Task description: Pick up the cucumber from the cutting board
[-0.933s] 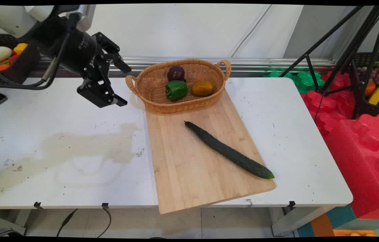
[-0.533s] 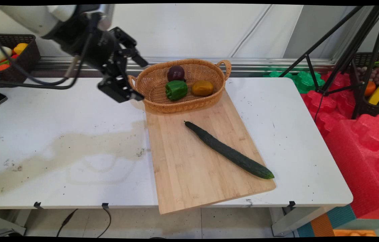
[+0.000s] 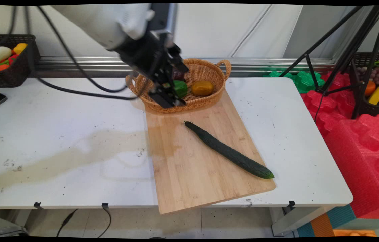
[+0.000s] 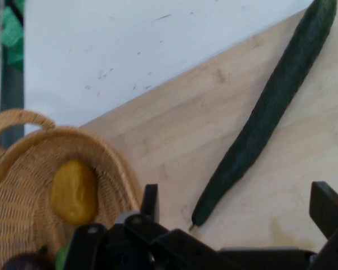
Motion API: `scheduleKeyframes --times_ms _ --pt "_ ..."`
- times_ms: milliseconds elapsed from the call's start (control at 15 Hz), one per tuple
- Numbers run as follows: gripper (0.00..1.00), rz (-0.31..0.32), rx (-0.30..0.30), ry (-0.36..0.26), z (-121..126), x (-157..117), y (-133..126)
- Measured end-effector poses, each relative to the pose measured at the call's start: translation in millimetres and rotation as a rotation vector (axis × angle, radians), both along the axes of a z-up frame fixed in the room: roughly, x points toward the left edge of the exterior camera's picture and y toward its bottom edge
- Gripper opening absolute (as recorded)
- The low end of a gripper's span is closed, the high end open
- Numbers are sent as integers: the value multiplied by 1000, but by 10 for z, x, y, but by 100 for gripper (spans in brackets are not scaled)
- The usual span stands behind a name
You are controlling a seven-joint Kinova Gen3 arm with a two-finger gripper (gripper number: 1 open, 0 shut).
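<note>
In the main view we have the gripper (image 3: 171, 85) above the near-left rim of the basket (image 3: 209, 101), upper middle of the frame, holding nothing. The cucumber (image 3: 229, 151) lies diagonally on the cutting board (image 3: 182, 174), apart from it.

In the hand view the fingers (image 4: 149, 202) stand spread wide, and the cucumber's (image 4: 259, 129) stem end sits between them. We should keep it centred and come down squarely across its width.

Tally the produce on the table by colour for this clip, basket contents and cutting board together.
Green: 2, cucumber on the cutting board, green pepper in the wicker basket
Yellow-orange: 1, yellow pepper
Dark purple: 1, purple onion, mostly hidden behind the gripper
Total: 4
</note>
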State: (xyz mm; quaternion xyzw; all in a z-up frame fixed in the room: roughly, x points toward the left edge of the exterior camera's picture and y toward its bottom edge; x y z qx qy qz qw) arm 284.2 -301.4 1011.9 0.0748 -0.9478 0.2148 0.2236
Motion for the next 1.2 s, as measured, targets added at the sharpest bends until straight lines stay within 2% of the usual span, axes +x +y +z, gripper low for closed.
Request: scheduleKeyframes --times_ms 333,600,1200 --pt "100 -79 35 -70 -451 -442 -331" --pt "100 -151 70 -108 -800 -675 -526" --pt "100 -293 123 -141 -1525 -1033 -926"
